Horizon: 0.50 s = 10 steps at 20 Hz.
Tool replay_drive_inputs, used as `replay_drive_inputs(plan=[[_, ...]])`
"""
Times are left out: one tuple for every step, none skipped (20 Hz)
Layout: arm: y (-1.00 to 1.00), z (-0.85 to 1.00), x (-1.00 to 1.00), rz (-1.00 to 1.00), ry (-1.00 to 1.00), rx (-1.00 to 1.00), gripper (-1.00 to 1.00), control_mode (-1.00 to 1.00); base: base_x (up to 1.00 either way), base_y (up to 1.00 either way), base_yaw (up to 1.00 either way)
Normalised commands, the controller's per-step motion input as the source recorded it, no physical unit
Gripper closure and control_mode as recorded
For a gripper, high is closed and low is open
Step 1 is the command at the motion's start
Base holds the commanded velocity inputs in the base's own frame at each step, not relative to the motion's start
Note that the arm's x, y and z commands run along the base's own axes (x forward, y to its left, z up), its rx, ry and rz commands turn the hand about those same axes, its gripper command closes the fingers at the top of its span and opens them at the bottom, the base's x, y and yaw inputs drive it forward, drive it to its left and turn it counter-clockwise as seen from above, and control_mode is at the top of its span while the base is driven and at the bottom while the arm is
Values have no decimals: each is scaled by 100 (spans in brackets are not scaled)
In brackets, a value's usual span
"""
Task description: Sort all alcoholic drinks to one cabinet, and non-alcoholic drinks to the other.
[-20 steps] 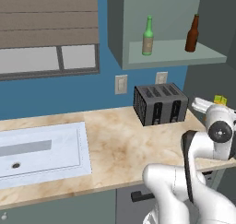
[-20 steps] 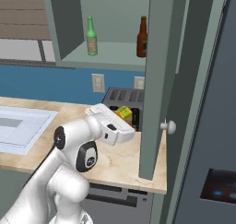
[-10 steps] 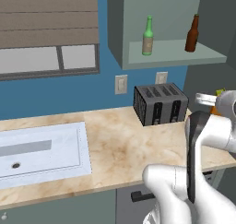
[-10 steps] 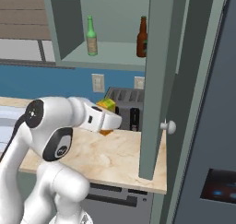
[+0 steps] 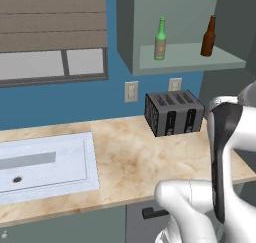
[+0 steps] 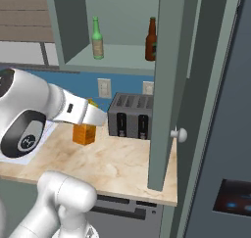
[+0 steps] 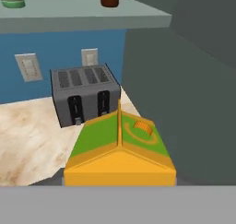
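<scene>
Orange carton [image 7: 119, 156] is seen right up against the hand camera, green-topped with a round cap on its slope, sitting just past the gripper. In the right base view the carton [image 6: 84, 132] is hung below the end of the white arm, above the marbled surface [image 6: 108, 166] and just left of the toaster [image 6: 130, 117]. The gripper is clamped on the carton, and the carton is seen off the surface at the arm's tip.

Green bottle [image 6: 97, 38] and brown bottle [image 6: 151, 40] are both stood upright on the shelf of the open cabinet [image 6: 110, 57], well apart from each other, green to the left. The same pair is caught from the other side too: green bottle [image 5: 160, 40], brown bottle [image 5: 208, 37].

The cabinet door [image 6: 169, 85] is swung open, with a round knob on it. A sink [image 5: 45, 162] is set into the surface off to the left, under a window with blinds [image 5: 52, 17].
</scene>
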Motion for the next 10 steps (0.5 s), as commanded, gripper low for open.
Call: replay_drive_inputs(plan=[[59, 12, -37, 12, 16, 4, 100, -100, 0, 0, 0], [61, 10, -37, 13, 15, 5, 100, -100, 0, 0, 0], [61, 9, -36, 13, 14, 5, 100, -100, 0, 0, 0], [56, 6, -34, 13, 13, 5, 100, -100, 0, 0, 0], [54, 4, -34, 13, 12, 5, 100, -100, 0, 0, 0], [49, 0, -31, 12, 11, 6, 100, -100, 0, 0, 0], [41, 0, -31, 11, 9, 7, 100, -100, 0, 0, 0], [30, 0, -36, 11, 7, 8, 100, -100, 0, 0, 0], [22, 0, -41, 11, 5, 8, 100, -100, 0, 0, 0], [14, 0, -41, 10, 4, 9, 100, -100, 0, 0, 0]])
